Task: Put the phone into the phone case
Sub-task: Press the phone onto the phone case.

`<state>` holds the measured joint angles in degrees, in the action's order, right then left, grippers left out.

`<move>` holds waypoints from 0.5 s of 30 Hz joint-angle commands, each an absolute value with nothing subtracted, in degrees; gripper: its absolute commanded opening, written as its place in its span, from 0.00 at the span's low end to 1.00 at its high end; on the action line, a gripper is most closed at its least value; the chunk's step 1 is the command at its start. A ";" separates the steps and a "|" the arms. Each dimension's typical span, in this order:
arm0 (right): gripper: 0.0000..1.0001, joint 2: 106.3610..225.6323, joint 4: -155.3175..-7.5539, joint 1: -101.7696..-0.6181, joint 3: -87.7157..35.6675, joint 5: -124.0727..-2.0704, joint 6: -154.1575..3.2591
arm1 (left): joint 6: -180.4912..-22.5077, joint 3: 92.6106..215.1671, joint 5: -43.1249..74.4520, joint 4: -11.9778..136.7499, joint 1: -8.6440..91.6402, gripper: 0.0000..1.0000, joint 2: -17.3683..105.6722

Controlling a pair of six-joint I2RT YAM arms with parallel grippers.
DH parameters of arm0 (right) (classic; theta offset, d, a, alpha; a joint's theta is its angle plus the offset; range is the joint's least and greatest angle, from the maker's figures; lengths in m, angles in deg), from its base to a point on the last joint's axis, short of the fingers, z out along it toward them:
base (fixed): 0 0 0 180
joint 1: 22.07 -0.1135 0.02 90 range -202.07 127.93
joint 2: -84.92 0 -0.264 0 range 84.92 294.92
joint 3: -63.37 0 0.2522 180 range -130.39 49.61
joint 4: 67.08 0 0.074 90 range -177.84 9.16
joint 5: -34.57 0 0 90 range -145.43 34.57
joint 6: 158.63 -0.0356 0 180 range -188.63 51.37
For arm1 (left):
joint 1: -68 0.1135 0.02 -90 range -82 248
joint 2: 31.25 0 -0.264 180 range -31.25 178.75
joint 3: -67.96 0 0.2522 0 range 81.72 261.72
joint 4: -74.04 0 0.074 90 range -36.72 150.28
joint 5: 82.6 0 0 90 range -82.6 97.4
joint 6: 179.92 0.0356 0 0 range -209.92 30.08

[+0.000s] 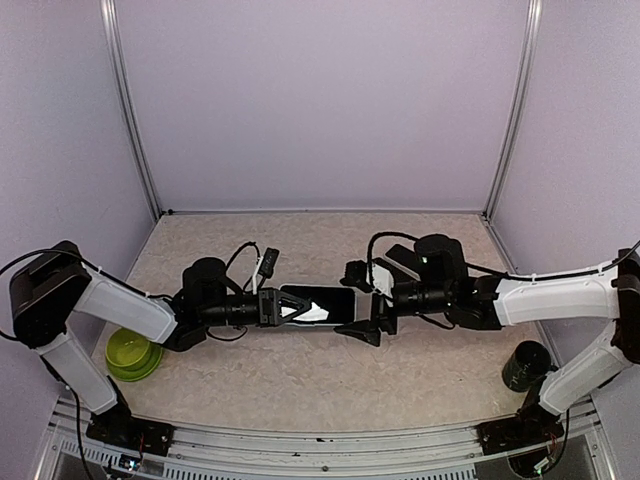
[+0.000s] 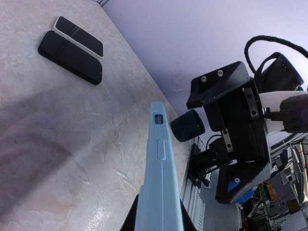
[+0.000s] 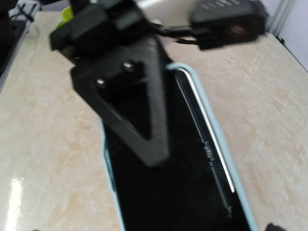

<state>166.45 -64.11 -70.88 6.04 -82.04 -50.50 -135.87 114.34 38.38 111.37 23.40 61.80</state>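
Two stacked green dishes sit on the table (image 1: 300, 400), well left of the phone case (image 2: 159, 183). The left gripper (image 1: 288, 305) is clamped on the case's left end and holds the pale blue case level. The dark phone (image 3: 183, 183) lies inside it, screen up. Whether the phone is fully seated I cannot tell. Just right of the case, the right gripper (image 1: 362, 303) has its jaws spread wide and grips nothing. Well right of the case stands a dark cup (image 1: 527, 365).
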 commanded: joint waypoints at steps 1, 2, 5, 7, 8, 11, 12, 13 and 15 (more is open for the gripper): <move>1.00 167.08 -66.50 -73.10 4.13 -77.05 -44.29 | -134.73 117.02 37.67 111.92 22.52 0.00 61.48; 1.00 167.70 -67.29 -73.65 3.42 -76.32 -43.50 | -134.67 117.23 37.45 111.33 22.43 0.00 61.47; 1.00 169.65 -68.87 -75.30 1.41 -73.79 -42.18 | -134.31 117.65 37.06 110.22 22.15 0.00 61.47; 1.00 170.96 -69.58 -75.94 0.37 -72.30 -41.92 | -134.28 117.67 36.93 110.05 22.04 0.00 61.34; 1.00 171.75 -69.79 -76.38 -0.23 -71.42 -42.03 | -134.22 117.78 36.77 109.86 21.99 0.00 61.37; 1.00 173.21 -70.90 -76.92 -1.68 -70.92 -41.98 | -134.14 118.18 36.58 109.12 21.86 0.00 61.51; 1.00 173.38 -71.14 -77.10 -1.89 -70.98 -41.85 | -134.13 118.26 36.58 109.07 21.79 0.00 61.62; 1.00 173.42 -70.98 -77.23 -2.03 -71.04 -41.83 | -134.01 118.35 36.59 108.99 21.77 0.00 61.72; 1.00 173.42 -70.61 -77.34 -2.06 -71.63 -41.83 | -133.91 118.52 36.49 108.78 21.77 0.00 61.90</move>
<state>173.03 -69.38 -76.57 -0.34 -72.38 -42.61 -135.35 115.96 36.77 106.35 22.20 61.82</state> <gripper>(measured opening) 0.996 0.117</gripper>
